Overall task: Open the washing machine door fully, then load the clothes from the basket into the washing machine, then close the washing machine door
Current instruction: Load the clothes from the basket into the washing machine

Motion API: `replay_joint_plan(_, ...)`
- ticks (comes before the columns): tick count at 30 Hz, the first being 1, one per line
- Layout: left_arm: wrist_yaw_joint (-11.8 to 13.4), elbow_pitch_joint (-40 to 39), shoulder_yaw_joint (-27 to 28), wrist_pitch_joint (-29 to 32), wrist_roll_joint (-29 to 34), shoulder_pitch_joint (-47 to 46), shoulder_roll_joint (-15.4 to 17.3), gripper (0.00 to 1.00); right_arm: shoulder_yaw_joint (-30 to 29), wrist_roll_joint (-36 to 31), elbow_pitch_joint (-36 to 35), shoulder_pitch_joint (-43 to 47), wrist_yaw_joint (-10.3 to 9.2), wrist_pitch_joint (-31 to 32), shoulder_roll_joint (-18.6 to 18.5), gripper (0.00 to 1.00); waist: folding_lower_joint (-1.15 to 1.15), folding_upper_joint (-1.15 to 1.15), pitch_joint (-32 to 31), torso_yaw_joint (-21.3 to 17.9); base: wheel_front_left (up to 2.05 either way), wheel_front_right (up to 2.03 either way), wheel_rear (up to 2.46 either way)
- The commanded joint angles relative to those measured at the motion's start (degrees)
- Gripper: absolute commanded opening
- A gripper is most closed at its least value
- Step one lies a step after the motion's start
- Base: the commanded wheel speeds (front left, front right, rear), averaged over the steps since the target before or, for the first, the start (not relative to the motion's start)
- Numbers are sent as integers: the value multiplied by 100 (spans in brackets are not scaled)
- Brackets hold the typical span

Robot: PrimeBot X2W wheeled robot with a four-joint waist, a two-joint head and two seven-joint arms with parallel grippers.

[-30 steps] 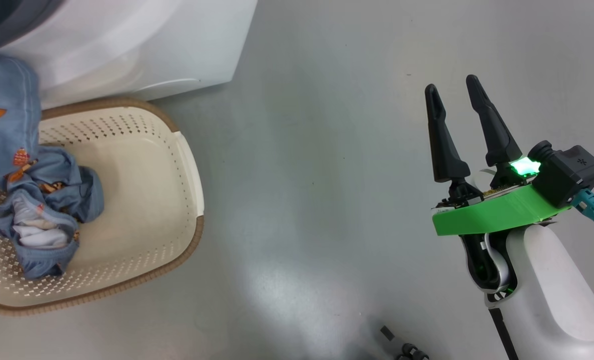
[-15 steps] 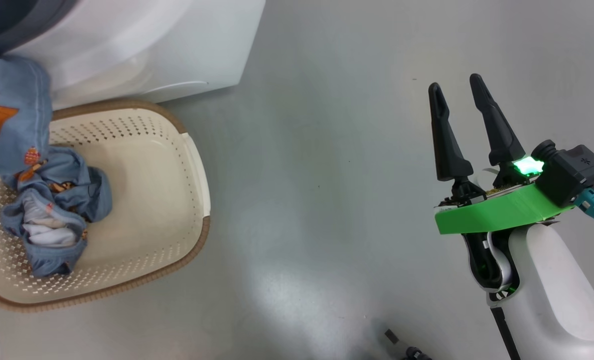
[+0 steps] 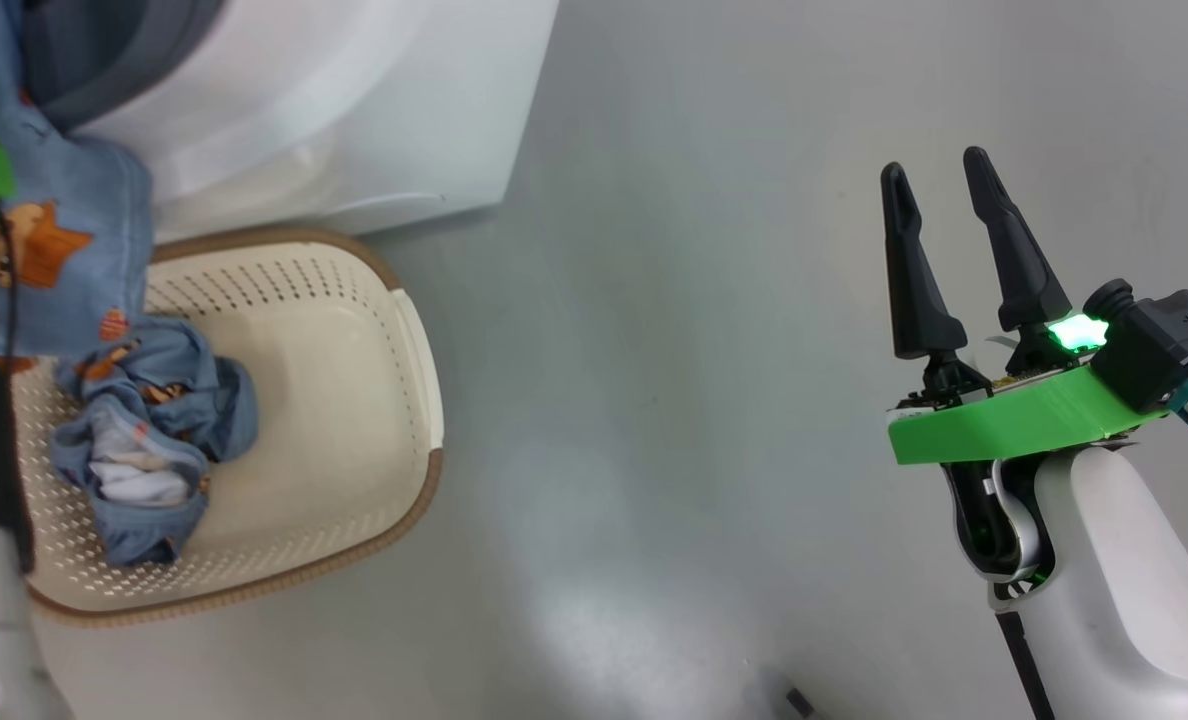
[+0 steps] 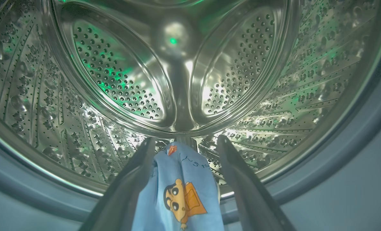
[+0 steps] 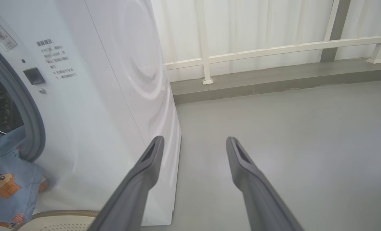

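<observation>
A light-blue fabric garment printed with an orange-and-brown cartoon figure (image 3: 84,210) hangs from the mouth of the big white front-loading washing machine (image 3: 354,120). It is draped over the grey rubber gasket (image 5: 33,128) and down the machine's front. The left gripper (image 4: 184,140) points into the machine's perforated steel drum (image 4: 120,80). Its two long dark fingers are spread wide, with the garment's upper part lying between them. Whether the cloth touches either finger is hard to tell from this angle. A second light-blue garment (image 3: 144,440) lies crumpled in the small cream-white perforated plastic basket with a brown woven-look rim (image 3: 354,420). The basket sits on the grey floor (image 3: 654,350) just in front of the machine, beneath the hanging cloth. The right gripper (image 3: 934,165) hovers over the floor well apart from the machine, off its side panel, fingers spread and holding nothing.
</observation>
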Motion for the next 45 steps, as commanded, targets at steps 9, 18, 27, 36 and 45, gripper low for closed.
replay_joint_plan(9, -72, -694, 490, -29, 208, 1240, -198, 100, 40, -58, -24, 358, 25, -45, -248, 100, 0, 0, -755, 272, 0, 0, 0)
replay_joint_plan(18, -88, -1100, 578, -29, 340, 2274, -535, 100, 37, -59, 67, 719, 25, -45, -497, 100, 0, 0, -1426, 519, 0, 0, 0)
replay_joint_plan(27, -89, -1365, 497, -29, 380, 3194, -735, 100, -13, -27, 115, 1138, 25, -45, -701, 100, 0, 0, -1997, 778, 0, 0, 0)
replay_joint_plan(36, -89, -1734, 394, -29, 464, 4063, -902, 100, -23, -5, 171, 1537, 25, -45, -802, 100, 0, 0, -2492, 945, 0, 0, 0)
replay_joint_plan(45, -90, -2106, 311, -29, 506, 4825, -1057, 100, -62, 11, 164, 1860, 25, -45, -817, 100, 0, 0, -2772, 1049, 0, 0, 0)
